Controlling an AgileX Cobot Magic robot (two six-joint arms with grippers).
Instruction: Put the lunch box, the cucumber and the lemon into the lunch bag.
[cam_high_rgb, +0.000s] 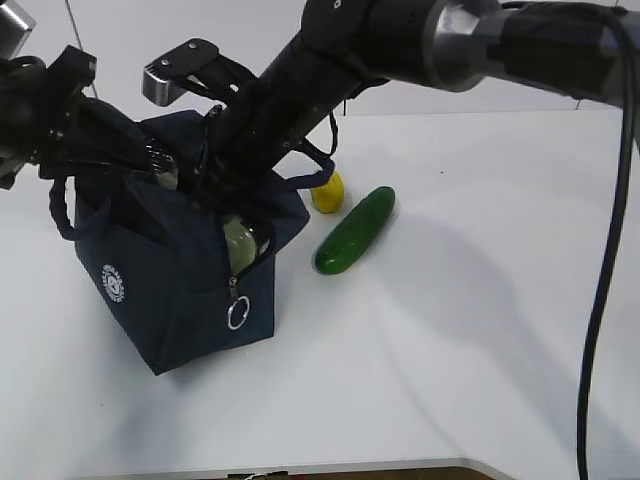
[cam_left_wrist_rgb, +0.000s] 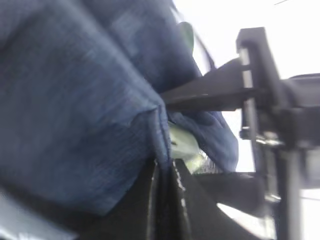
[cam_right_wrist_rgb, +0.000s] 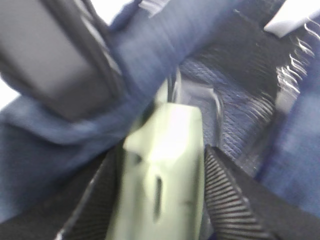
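Observation:
The navy lunch bag (cam_high_rgb: 170, 280) stands at the left with its top open. My right gripper (cam_right_wrist_rgb: 162, 170) reaches down into the bag and is open around the lunch box (cam_right_wrist_rgb: 170, 140), with a ribbed pad on each side of its sage-green lid. A pale part of the box shows through the bag's zipper gap (cam_high_rgb: 238, 245). My left gripper (cam_left_wrist_rgb: 162, 172) is shut on the bag's fabric rim and holds the left side of the opening (cam_high_rgb: 150, 160). The yellow lemon (cam_high_rgb: 328, 192) and the dark green cucumber (cam_high_rgb: 355, 230) lie on the table just right of the bag.
The white table (cam_high_rgb: 480, 330) extends to the right and front of the bag. A black cable (cam_high_rgb: 600, 280) hangs down from the right arm at the far right. The zipper's silver ring pull (cam_high_rgb: 237, 313) hangs at the bag's front corner.

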